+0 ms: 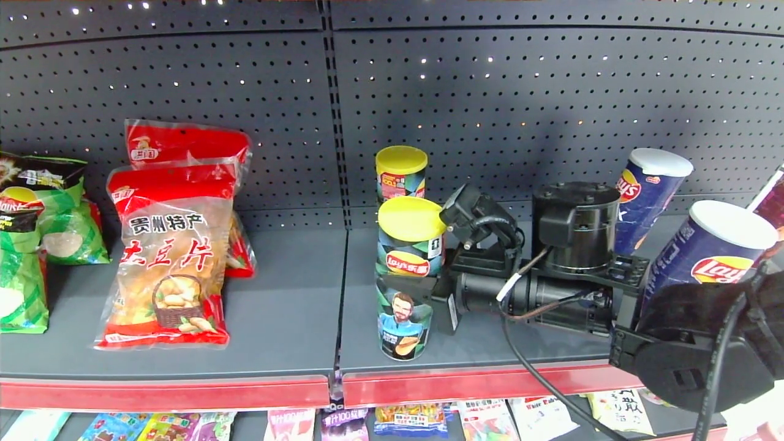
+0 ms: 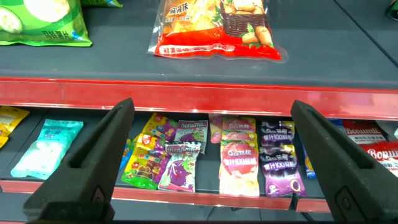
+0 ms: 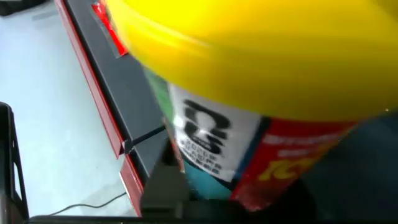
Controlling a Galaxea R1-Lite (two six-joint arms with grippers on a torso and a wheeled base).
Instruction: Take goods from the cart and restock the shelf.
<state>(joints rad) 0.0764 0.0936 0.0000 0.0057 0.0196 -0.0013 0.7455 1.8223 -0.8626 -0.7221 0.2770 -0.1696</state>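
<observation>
So the front can [image 1: 407, 275], the tall chip tube with the yellow lid, is standing upright on the shelf [image 1: 275, 306], close to its red front lip [image 1: 184, 392] and just right of the seam between the two shelf panels. Can't tell if its base is actually sitting on the board or a hair above it. The right gripper [image 1: 442, 300] comes in from the right side and is clamped on the lower half of the tube. From the right wrist camera the same can [image 3: 249, 93] is right up against the lens, yellow lid on top. Directly behind it, against the pegboard back wall, there's a second yellow-lid can [image 1: 401, 171], also upright. Off to the right, past the arm, two blue cans with white lids [image 1: 649, 196] [image 1: 710, 251] lean over to the right. On the left panel a red bag of potato slices [image 1: 168, 257] stands propped up with another red bag [image 1: 184, 147] behind it, and green bags [image 1: 24, 245] sit at the far left end. The left gripper [image 2: 211, 106] hangs out in front of the shelf lip with its fingers spread wide and nothing between them. Past it you can see the lower shelf with rows of little candy packs [image 2: 239, 155].
</observation>
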